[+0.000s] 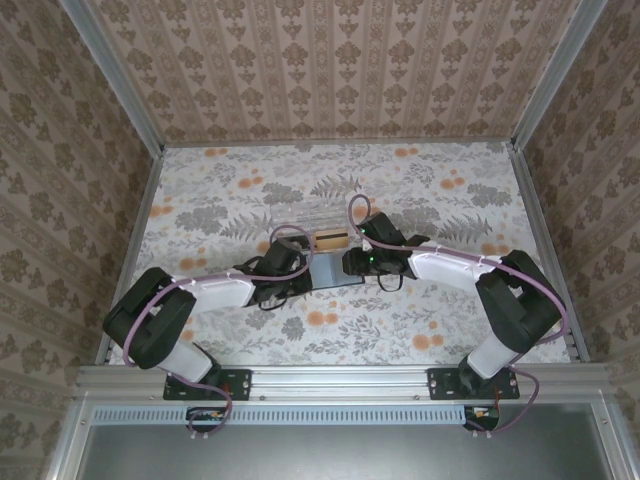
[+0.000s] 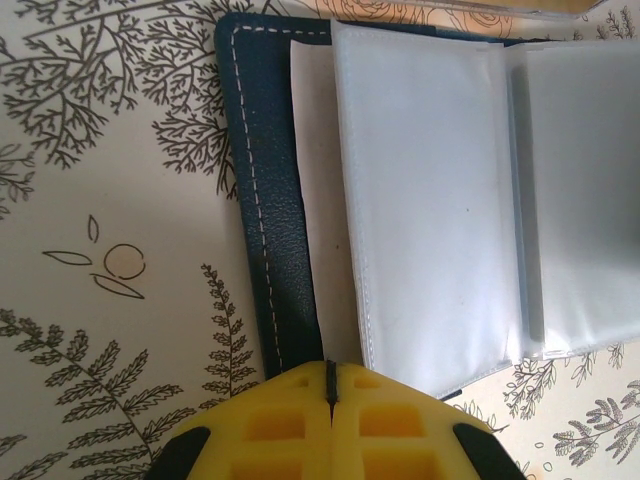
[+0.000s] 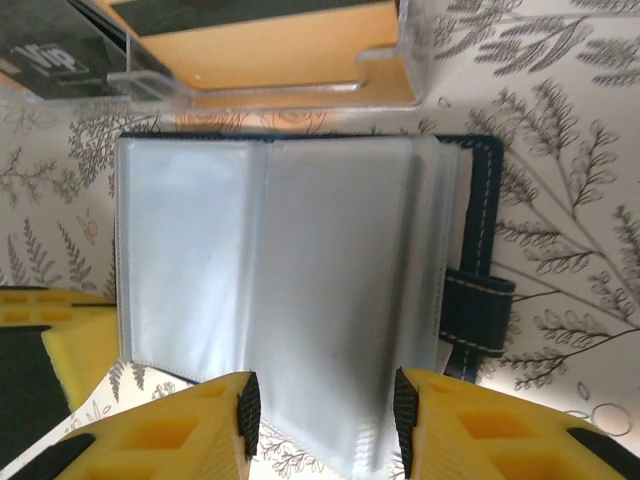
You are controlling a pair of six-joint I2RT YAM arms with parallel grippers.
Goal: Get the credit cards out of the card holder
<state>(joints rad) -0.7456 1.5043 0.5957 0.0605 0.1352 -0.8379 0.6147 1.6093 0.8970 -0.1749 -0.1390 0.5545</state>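
**Two grippers at the opened card holder**

Left wrist view: nearest the camera, the left gripper [image 2: 330,400] has its yellow fingers pressed together with only a thin seam between the pads. The tips meet the near edge of the card holder [image 2: 265,200], where the stitched navy cover borders a pale lining. Whether they pinch that edge or merely press on it cannot be told. Ahead and to the right of these tips, the clear plastic sleeves [image 2: 430,200] fan out flat over the cover. The floral table [image 2: 100,150] lies to the left.

Right wrist view: the right gripper [image 3: 322,405] has its jaws parted, one dark pad on either side of the sleeves' near edge. Contact with the pads is not discernible. The holder lies open directly ahead of the fingertips, its snap tab [image 3: 475,315] projecting just right of the right-hand finger.

Beyond the holder's far edge, just beside it, stands a clear box [image 3: 415,45]. Through it show the credit cards: an orange-tan card [image 3: 280,50] and, to its left, a dark printed card [image 3: 50,50].

Top view: both grippers converge on the holder from opposite sides.
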